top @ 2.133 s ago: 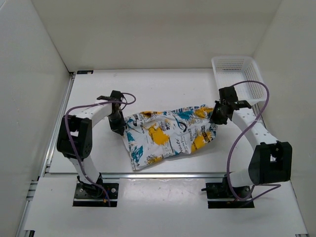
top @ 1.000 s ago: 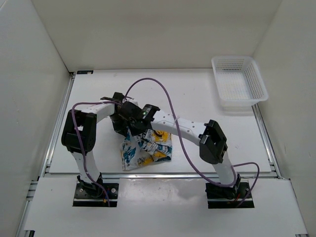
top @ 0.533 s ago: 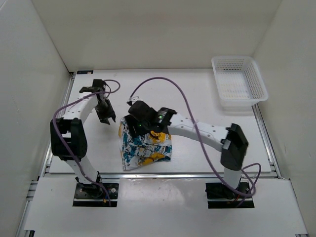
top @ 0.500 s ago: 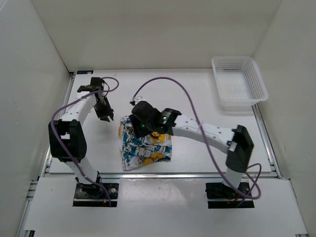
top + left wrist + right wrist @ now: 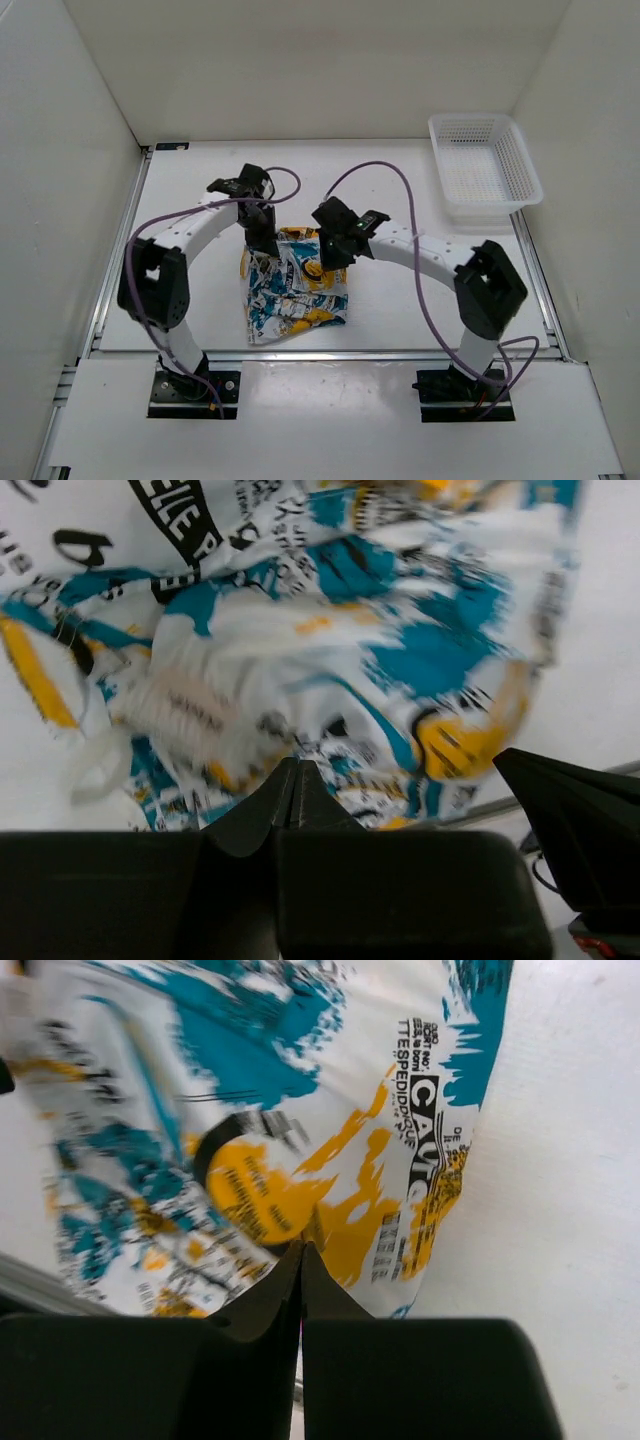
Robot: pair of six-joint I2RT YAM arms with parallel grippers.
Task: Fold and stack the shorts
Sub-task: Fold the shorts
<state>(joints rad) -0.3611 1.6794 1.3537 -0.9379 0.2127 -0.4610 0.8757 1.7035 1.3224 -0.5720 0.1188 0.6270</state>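
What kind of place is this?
Probably a robotics lab test cell: left arm and right arm bolted to a white table, plain white walls boxing it in, printed shorts and a mesh basket.

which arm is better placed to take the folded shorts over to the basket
Right, probably. The right gripper sits shut at the far edge of the shorts, on the side nearer the basket. The left gripper, also shut at that edge, is farther away and would have to cross the right arm.

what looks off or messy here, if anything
Only the shorts: the folded bundle is rumpled and lopsided, with ragged edges rather than a flat, square fold. The left gripper and right gripper sit shut at its far edge.
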